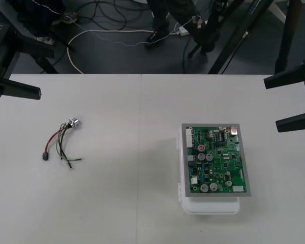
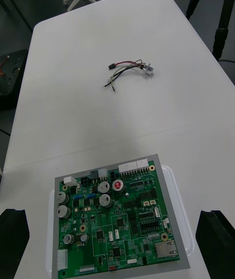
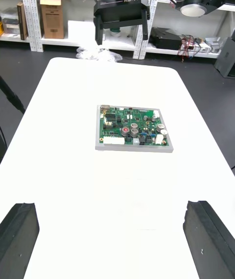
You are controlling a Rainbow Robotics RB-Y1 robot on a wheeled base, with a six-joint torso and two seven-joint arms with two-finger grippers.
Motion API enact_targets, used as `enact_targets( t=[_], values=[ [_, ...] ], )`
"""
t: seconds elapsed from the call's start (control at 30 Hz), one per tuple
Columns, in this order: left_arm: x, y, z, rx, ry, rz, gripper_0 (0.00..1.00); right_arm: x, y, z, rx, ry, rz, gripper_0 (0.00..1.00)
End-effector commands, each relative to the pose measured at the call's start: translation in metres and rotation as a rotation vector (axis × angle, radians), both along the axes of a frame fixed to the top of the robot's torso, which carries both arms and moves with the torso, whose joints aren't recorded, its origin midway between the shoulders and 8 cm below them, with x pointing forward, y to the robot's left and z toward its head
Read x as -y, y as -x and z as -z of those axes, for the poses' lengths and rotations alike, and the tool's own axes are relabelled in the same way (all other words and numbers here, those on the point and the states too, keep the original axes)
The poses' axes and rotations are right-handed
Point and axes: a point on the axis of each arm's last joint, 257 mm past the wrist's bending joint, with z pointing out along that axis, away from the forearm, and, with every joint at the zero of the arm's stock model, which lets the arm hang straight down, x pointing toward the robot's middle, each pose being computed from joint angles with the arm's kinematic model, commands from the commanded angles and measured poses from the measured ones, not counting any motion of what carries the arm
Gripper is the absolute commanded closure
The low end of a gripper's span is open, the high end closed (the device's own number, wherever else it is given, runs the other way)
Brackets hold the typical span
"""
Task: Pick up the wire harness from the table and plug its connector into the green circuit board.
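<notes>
Sitting wide open at either side, the left gripper (image 1: 40,71) and right gripper (image 1: 272,104) could easily pinch one floppy wire of the harness (image 1: 61,140) and leave the plug (image 1: 44,156) dangling.

Left gripper (image 1: 53,72) at nine o'clock and right gripper (image 1: 272,104) at three are cut off by the front view's edges. The green board (image 1: 216,160) hides most of its white base (image 1: 211,206). The plug (image 1: 44,157) is small but plain to see.
</notes>
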Motion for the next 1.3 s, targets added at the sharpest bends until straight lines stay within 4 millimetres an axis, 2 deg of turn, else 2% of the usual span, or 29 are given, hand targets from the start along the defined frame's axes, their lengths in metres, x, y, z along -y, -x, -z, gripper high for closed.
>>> enact_targets(
  t=[0.03,1.3],
  values=[
    [0.0011,0.0032,-0.0189,0.070,-0.002,0.033,0.13,0.0056,-0.0056,-0.0261,0.060,0.014,0.017,0.00],
    [0.0011,0.0032,-0.0189,0.070,-0.002,0.033,0.13,0.0056,-0.0056,-0.0261,0.060,0.014,0.017,0.00]
  ],
)
